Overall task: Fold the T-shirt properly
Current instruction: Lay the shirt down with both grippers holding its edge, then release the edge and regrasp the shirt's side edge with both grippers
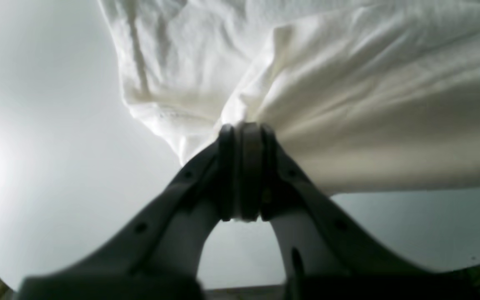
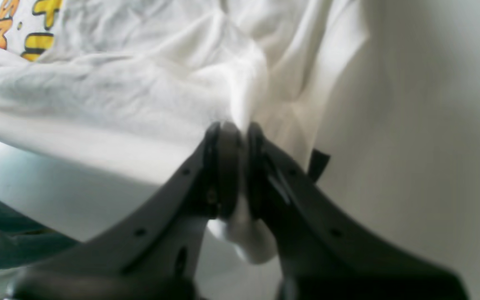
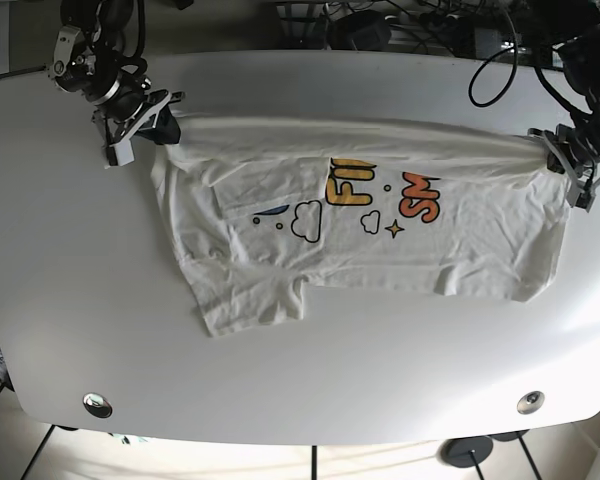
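Observation:
The white T-shirt [image 3: 450,250] lies print side up on the white table [image 3: 310,385], with yellow and orange lettering, clouds and a star showing. Its far edge is stretched taut between my two grippers. My left gripper [image 3: 546,148] at the right of the base view is shut on one end of that edge; the left wrist view shows the jaws [image 1: 244,130] pinched on plain white cloth [image 1: 369,83]. My right gripper [image 3: 170,124] at the far left is shut on the other end; the right wrist view shows the jaws [image 2: 236,128] closed on bunched cloth [image 2: 131,83].
A sleeve [image 3: 250,300] sticks out at the shirt's near left. Cables and equipment [image 3: 410,25] crowd the table's far edge. Two round metal fittings [image 3: 97,404] [image 3: 529,402] sit near the front edge.

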